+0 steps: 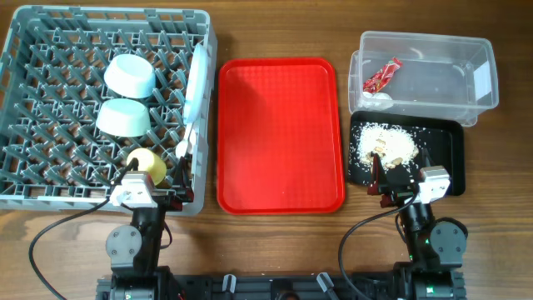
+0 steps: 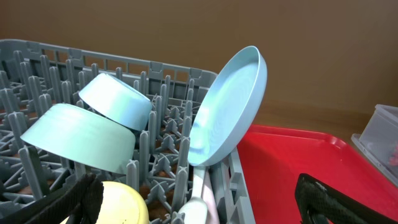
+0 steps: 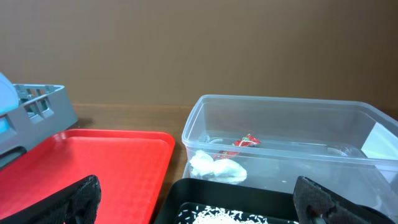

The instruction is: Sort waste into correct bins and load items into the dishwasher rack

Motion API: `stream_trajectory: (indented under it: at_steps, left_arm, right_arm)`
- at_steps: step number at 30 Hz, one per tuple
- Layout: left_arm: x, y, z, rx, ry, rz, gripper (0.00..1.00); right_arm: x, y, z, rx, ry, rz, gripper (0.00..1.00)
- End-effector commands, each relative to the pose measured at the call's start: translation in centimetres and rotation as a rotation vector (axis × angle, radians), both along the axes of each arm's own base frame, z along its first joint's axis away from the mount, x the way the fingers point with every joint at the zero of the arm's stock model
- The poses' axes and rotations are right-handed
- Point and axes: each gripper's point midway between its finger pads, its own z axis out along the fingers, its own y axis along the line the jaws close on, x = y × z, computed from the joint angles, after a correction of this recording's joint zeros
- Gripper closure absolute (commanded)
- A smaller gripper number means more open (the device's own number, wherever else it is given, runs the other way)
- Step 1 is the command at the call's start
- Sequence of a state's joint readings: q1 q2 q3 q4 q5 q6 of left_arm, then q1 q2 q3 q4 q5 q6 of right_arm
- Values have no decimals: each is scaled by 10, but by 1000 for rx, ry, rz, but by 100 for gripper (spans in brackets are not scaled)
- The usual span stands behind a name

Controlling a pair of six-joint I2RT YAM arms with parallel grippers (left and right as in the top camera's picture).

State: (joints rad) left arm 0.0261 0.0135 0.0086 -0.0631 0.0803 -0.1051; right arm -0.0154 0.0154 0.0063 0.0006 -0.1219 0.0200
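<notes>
The grey dishwasher rack holds a pale-blue bowl, a light-green bowl, a yellow cup, an upright pale-blue plate and white cutlery. The clear tub holds the red wrapper and white scrap. The black tray holds rice leftovers. My left gripper is open and empty at the rack's front edge, by the cup. My right gripper is open and empty over the black tray's front.
A flat red serving tray lies between the rack and the bins, with nothing on it. It also shows in the left wrist view and the right wrist view. Wooden table surrounds everything.
</notes>
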Motion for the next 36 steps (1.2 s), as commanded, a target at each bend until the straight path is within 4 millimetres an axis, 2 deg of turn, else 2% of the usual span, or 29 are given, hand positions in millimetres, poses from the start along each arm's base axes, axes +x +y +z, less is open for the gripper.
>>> stream_trajectory:
  at_steps: [1,4,36]
  left_arm:
    - [-1,-6,0,36,-5,-38,0]
    - [-1,-13,1,98,-16,-79,0]
    - [-2,-15,1,92,-16,-92,0]
  right_arm:
    - [0,-2,3,-13,-17,-13,0]
    - [0,-2,3,-13,-17,-13,0]
    - [0,-2,3,-13,-17,-12,0]
